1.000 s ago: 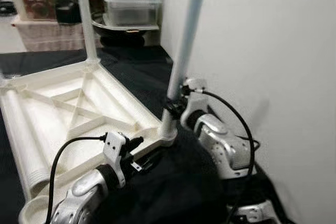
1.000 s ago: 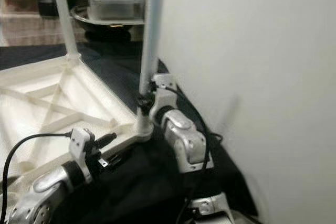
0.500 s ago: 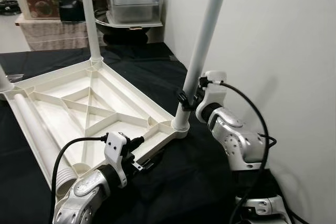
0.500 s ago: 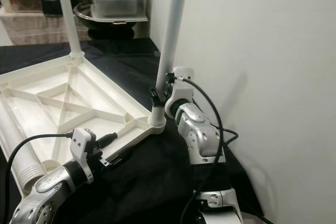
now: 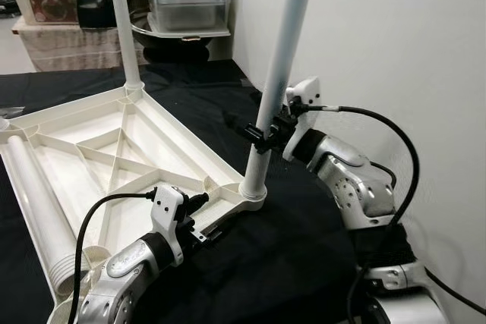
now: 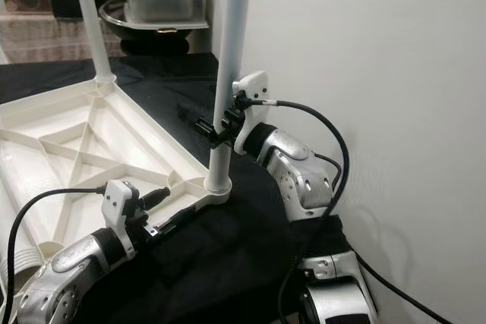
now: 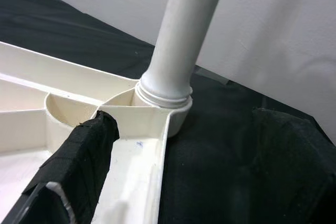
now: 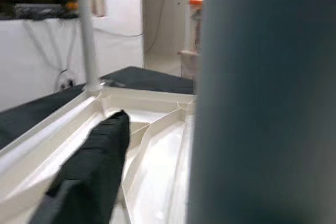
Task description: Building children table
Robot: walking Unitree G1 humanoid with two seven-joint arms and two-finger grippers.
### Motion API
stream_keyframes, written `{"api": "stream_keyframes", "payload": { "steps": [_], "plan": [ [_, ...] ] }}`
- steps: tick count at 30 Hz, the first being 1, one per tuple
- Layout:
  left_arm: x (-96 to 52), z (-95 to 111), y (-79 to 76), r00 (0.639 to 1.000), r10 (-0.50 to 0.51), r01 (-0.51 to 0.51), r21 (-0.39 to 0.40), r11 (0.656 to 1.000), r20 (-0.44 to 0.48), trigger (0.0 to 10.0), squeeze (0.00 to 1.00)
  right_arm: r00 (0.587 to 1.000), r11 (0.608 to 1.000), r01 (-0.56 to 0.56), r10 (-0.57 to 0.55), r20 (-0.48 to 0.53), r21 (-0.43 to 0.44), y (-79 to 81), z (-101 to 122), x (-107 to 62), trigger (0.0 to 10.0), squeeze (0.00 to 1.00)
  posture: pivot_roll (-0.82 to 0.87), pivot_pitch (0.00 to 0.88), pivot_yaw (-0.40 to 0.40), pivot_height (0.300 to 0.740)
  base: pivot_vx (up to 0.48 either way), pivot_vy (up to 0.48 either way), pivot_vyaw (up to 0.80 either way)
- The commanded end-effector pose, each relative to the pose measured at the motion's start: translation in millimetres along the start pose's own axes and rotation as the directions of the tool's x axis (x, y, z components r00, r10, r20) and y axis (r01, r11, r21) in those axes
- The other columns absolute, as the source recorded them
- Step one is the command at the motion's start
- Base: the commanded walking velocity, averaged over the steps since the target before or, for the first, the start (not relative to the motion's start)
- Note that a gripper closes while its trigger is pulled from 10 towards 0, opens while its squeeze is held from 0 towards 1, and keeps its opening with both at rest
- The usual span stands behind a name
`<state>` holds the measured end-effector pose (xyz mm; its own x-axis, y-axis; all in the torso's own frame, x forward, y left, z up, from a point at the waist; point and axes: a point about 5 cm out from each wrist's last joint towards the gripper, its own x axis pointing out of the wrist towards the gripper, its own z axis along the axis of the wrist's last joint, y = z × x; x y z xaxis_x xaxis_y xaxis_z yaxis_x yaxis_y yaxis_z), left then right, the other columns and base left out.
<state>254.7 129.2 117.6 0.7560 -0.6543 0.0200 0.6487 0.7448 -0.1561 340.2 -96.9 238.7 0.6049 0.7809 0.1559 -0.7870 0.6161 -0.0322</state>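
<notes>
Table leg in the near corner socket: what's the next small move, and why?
Probably close the right gripper on the table leg and twist it further home. The leg stands upright in the tabletop corner socket, and the left gripper braces the tabletop's edge, but full seating can't be confirmed.

Cut-off and blurred parts
The far leg (image 5: 121, 20) runs off at 12 o'clock; the near leg (image 8: 262, 98) looms blurred, hiding one finger.

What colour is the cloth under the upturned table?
Black. The cloth shows best in the left eye view.
</notes>
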Motion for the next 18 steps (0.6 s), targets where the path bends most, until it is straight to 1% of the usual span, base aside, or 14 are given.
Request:
{"api": "stream_keyframes", "payload": {
  "steps": [1, 3, 5, 6, 7, 10, 11, 12, 13, 14, 15, 16, 17, 18],
  "plan": [
    [-0.9, -3, -0.3, 1.0, 0.005, -0.005, -0.005, 1.0, -0.005, 10.0, 0.0, 0.983, 0.983, -0.182, 0.182, -0.006, 0.006, 21.0, -6, 0.3, 0.0, 0.0, 0.03, 0.0, -0.14, 0.74, 0.0, 0.0, 0.0],
    [-0.9, -3, -0.3, 1.0, 0.005, -0.005, -0.005, 1.0, -0.005, 10.0, 0.0, 0.983, 0.983, -0.182, 0.182, -0.006, 0.006, 21.0, -6, 0.3, 0.0, 0.0, 0.03, 0.0, -0.14, 0.74, 0.0, 0.0, 0.0],
    [-1.7, -3, -0.1, 1.0, 0.006, -0.006, -0.004, 1.0, -0.007, 10.0, 0.0, 0.897, 0.897, -0.443, 0.443, 0.008, 0.008, 45.1, -6, -20.5, 0.0, 0.0, 0.03, 0.0, -0.137, 0.74, 0.0, 0.0, 0.0],
    [-1.7, -3, -0.1, 1.0, 0.006, -0.006, -0.004, 1.0, -0.007, 10.0, 0.0, 0.897, 0.897, -0.443, 0.443, 0.008, 0.008, 45.1, -6, -20.5, 0.0, 0.0, 0.03, 0.0, -0.137, 0.74, 0.0, 0.0, 0.0],
    [-2.6, -3, 1.2, 1.0, 0.007, -0.007, -0.003, 1.0, -0.01, 10.0, 0.0, 0.85, 0.85, -0.527, 0.527, -0.003, 0.012, 50.1, -9, -33.0, 0.0, 0.0, 0.02, 0.0, -0.133, 0.74, 0.0, 0.0, 0.0],
    [-3.4, -3, 2.7, 1.0, 0.009, -0.009, 0.0, 1.0, -0.012, 10.0, 0.0, 0.856, 0.856, -0.516, 0.516, -0.016, 0.017, 45.1, -11, -34.7, 0.0, 0.0, 0.02, 0.0, -0.133, 0.74, 0.0, 0.0, 0.0],
    [-3.6, -3, 3.5, 1.0, 0.011, -0.011, 0.002, 1.0, -0.012, 10.0, 0.0, 0.971, 0.985, -0.173, 0.172, -0.165, 0.01, 14.5, -28, -14.5, 0.0, 0.0, 0.02, 0.0, -0.132, 0.74, 0.0, 0.0, 0.0],
    [-3.6, -3, 3.5, 1.0, 0.011, -0.011, 0.002, 1.0, -0.012, 10.0, 0.0, 0.971, 0.985, -0.173, 0.172, -0.165, 0.01, 14.5, -28, -14.5, 0.0, 0.0, 0.02, 0.0, -0.132, 0.74, 0.0, 0.0, 0.0],
    [-3.6, -3, 3.6, 1.0, 0.012, -0.012, 0.002, 1.0, -0.012, 10.0, 0.0, 0.968, 1.0, 0.03, -0.029, -0.25, 0.004, -0.9, -38, -7.4, 0.0, 0.0, 0.02, 0.0, -0.132, 0.74, 0.0, 0.0, 0.0],
    [-3.6, -3, 3.4, 1.0, 0.012, -0.012, 0.002, 1.0, -0.012, 10.0, 0.0, 0.908, 0.966, 0.258, -0.246, -0.34, -0.01, -16.8, -49, -4.5, 0.0, 0.0, 0.02, 0.0, -0.132, 0.74, 0.0, 0.0, 0.0],
    [-3.6, -3, 3.4, 1.0, 0.012, -0.012, 0.002, 1.0, -0.012, 10.0, 0.0, 0.908, 0.966, 0.258, -0.246, -0.34, -0.01, -16.8, -49, -4.5, 0.0, 0.0, 0.02, 0.0, -0.132, 0.74, 0.0, 0.0, 0.0],
    [-3.7, -3, 2.9, 1.0, 0.012, -0.012, 0.0, 1.0, -0.012, 10.0, 0.0, 0.829, 0.904, 0.427, -0.407, -0.384, -0.034, -27.6, -58, -6.9, 0.0, 0.0, 0.02, 0.0, -0.134, 0.74, 0.0, 0.0, 0.0],
    [-3.7, -3, 2.9, 1.0, 0.012, -0.012, 0.0, 1.0, -0.012, 10.0, 0.0, 0.829, 0.904, 0.427, -0.407, -0.384, -0.034, -27.6, -58, -6.9, 0.0, 0.0, 0.02, 0.0, -0.134, 0.74, 0.0, 0.0, 0.0],
    [-4.2, -4, 1.1, 1.0, 0.013, -0.013, -0.003, 1.0, -0.011, 10.0, 0.0, 0.778, 0.862, 0.504, -0.479, -0.407, -0.052, -16.3, -70, -9.7, 5.2, 0.0, 0.03, 0.0, -0.134, 0.74, 0.0, 0.0, 0.0]
  ]
}}
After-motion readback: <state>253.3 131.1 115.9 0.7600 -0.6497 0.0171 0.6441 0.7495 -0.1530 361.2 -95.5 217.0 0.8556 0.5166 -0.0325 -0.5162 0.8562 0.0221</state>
